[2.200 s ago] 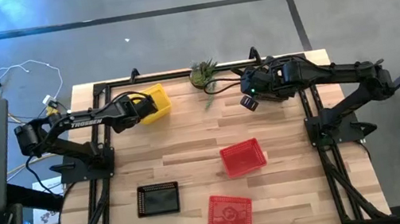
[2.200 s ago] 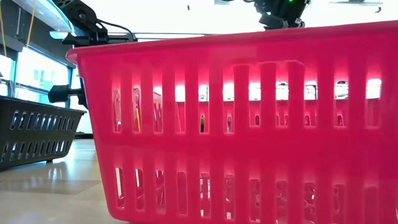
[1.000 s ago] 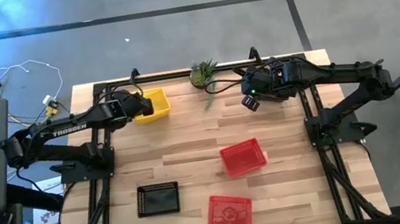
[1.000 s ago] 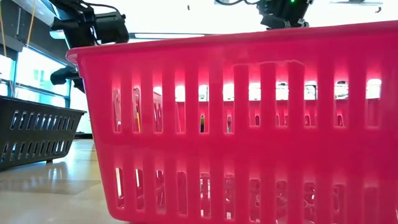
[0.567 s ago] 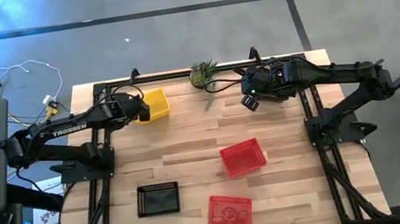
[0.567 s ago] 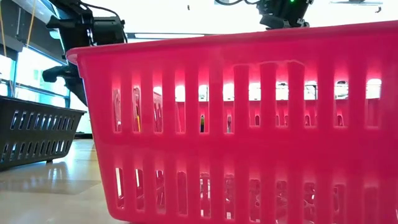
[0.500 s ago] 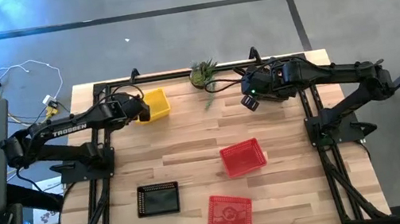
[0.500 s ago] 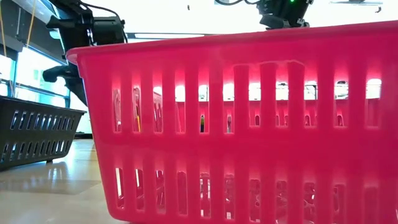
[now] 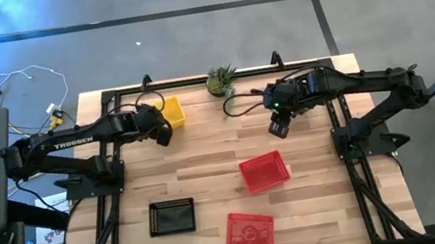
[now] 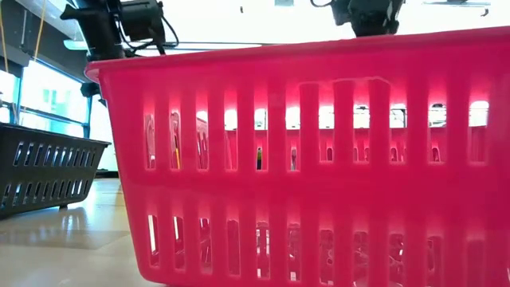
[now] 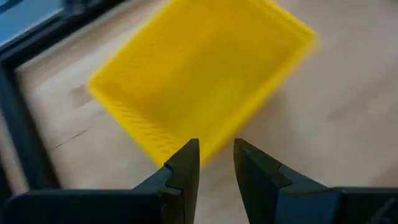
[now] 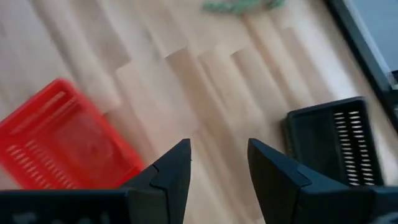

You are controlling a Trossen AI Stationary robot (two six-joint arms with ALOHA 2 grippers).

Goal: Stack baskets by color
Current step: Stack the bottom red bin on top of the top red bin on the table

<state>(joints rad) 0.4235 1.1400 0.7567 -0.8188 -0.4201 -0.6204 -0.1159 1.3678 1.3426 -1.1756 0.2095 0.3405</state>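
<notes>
Both arms have shifted: your left claw [image 9: 165,136] has let go of the yellow basket [image 9: 172,112] at the table's [image 9: 206,163] upper left and hangs empty, fingers slightly parted; your right claw [image 9: 278,127], spread wide, has swung down toward the red basket [image 9: 263,171] at centre; descend squarely over one rim wall before pinching; another red basket [image 9: 248,230] and the black basket [image 9: 172,218] wait lower down.
</notes>
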